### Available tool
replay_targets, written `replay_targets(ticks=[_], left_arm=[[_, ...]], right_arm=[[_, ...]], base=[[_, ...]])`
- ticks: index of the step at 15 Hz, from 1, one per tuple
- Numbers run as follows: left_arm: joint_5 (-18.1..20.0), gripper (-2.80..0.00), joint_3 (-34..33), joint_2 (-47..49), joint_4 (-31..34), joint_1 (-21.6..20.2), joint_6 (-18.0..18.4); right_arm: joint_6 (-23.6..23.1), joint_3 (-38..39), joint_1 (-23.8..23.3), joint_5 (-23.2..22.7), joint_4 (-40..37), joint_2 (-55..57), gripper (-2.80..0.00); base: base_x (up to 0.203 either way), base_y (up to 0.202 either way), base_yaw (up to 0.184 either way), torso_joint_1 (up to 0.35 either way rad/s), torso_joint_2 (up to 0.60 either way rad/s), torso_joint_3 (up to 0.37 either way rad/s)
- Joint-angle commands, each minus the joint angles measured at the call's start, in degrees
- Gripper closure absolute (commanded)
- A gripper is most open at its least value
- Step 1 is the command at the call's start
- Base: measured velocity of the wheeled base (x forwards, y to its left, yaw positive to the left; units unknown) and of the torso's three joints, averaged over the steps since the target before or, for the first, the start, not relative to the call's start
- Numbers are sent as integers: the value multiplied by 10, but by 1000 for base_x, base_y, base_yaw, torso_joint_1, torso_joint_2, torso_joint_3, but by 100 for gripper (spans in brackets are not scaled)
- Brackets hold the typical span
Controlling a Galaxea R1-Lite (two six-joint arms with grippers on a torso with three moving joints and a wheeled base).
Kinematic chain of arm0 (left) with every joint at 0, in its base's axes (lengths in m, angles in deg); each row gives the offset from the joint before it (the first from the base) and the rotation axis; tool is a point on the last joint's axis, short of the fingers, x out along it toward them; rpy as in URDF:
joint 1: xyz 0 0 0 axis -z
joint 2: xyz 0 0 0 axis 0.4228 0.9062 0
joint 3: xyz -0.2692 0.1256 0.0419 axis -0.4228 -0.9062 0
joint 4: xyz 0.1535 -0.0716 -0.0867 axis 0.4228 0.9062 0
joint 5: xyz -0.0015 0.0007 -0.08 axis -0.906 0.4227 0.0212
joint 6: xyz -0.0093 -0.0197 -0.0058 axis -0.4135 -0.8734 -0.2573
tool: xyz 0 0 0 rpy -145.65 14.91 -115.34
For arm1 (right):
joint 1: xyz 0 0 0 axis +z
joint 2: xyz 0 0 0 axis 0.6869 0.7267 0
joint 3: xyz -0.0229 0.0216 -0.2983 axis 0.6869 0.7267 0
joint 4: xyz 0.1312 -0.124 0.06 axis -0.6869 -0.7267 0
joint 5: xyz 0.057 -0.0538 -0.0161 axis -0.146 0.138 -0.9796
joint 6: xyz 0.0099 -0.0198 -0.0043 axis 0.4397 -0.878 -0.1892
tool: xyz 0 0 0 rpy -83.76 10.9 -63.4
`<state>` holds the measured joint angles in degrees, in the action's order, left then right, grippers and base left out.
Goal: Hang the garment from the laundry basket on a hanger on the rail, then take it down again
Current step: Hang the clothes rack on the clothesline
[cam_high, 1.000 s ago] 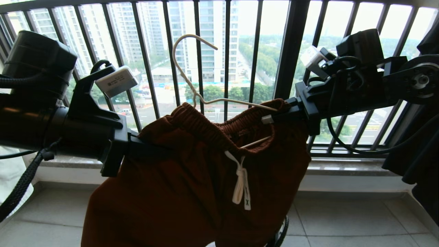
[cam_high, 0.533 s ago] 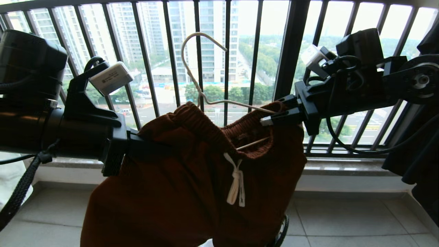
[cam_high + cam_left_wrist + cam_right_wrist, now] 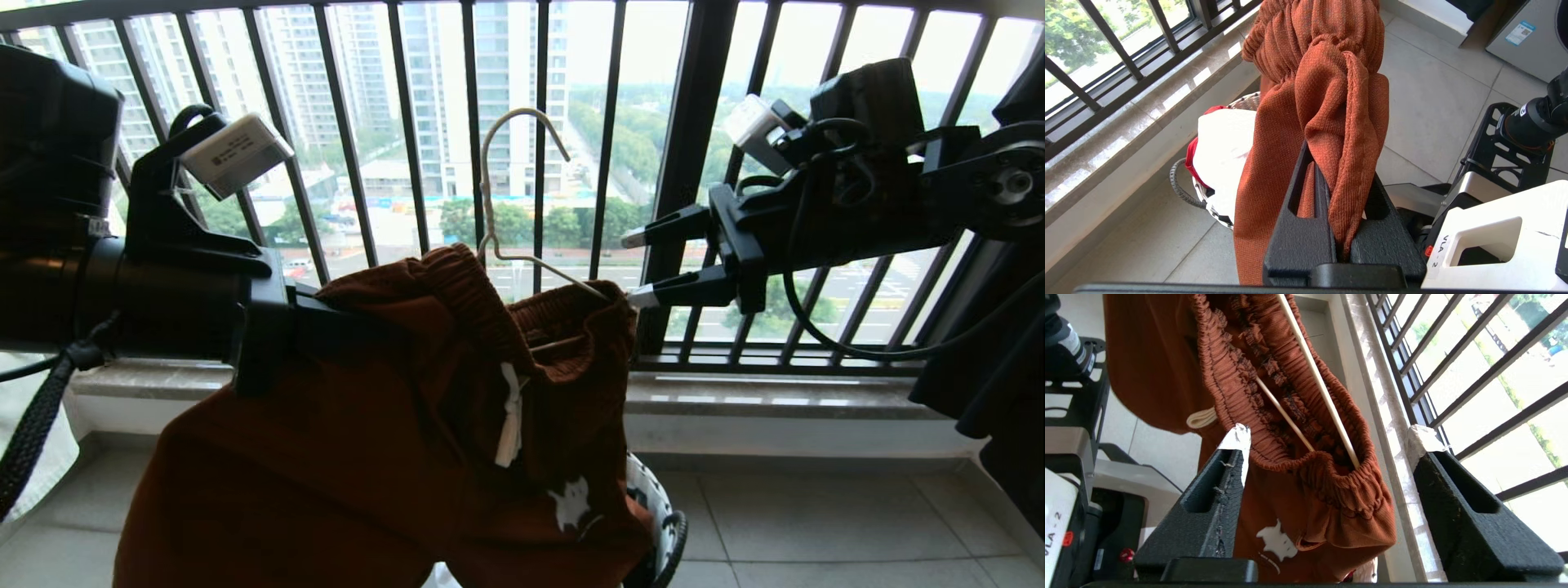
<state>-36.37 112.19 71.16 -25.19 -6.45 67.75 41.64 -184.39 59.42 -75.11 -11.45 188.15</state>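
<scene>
Right gripper (image 3: pixel 645 265) gapes wide, clear of the shorts (image 3: pixel 392 457), while the left gripper (image 3: pixel 1337 228) clamps a fold at left. Hanger (image 3: pixel 522 204) sits inside the waistband, likely unsupported. Next: regrip the hanger's hook before lifting toward the rail.

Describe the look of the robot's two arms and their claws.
Both arms are matt black. Each claw, left and right, has wedge-shaped fingers with slot cut-outs; the right one's fingertips carry pale tape. A white wrist camera sits on each, and black cables trail off.
</scene>
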Motion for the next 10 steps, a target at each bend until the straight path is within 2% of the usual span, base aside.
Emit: replay_targets(ticks=[1,4,5,7,8,10], left_arm=[[2,0,-1,-19,1,-16,-8],[0,0,-5,-46,1,-37,-52],[-2,0,-11,-61,1,-48,-60],[-5,0,-18,-83,1,-66,-87],[-9,0,-18,-87,1,-75,-96],[-15,0,-18,-97,1,-83,-102]], right_arm=[[45,-12,-9,-3,-1,-19,-280],[151,-5,-23,-2,-1,-61,-280],[200,12,-29,-1,-1,-81,-280],[254,67,-45,8,5,-125,-280],[287,95,-50,33,7,-142,-280],[326,153,-55,118,14,-168,-280]], base=[[0,0,0,0,0,0],[0,0,0,0,0,0],[0,0,0,0,0,0],[0,0,0,0,0,0],[0,0,0,0,0,0],[0,0,0,0,0,0]])
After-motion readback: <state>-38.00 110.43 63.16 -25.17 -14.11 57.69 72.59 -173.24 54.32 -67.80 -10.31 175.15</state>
